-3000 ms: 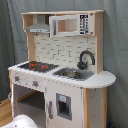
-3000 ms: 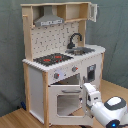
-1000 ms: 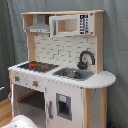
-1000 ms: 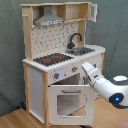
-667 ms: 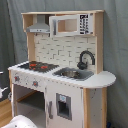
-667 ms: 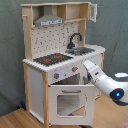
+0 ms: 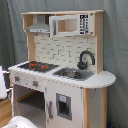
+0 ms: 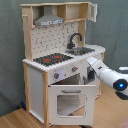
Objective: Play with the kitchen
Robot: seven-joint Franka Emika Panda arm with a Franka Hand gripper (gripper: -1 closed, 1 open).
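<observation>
The toy kitchen [image 8: 62,65] stands on the floor against a grey curtain [image 7: 115,45], and in the second exterior view it fills the middle of the picture. The robot arm [image 8: 107,75] comes in from the second exterior view's right and reaches toward the front of the kitchen. Its tip, the gripper [image 8: 90,62], sits right at the counter edge, just below the sink [image 8: 82,50] and just to the right of the two knobs [image 8: 75,69]. So the knobs lie a little to the left of the gripper, and the oven door [image 8: 70,102] with its window lies below it. The door's long side runs left to right. I cannot tell if the gripper is touching the kitchen, or if it is pinched together or spread apart. In the first exterior view the arm is almost hidden; only a white blurry bit shows at the bottom left corner and a bit of the gripper at the left edge, and the faucet [image 7: 85,59] and hob [image 7: 37,65] are clear to see.
</observation>
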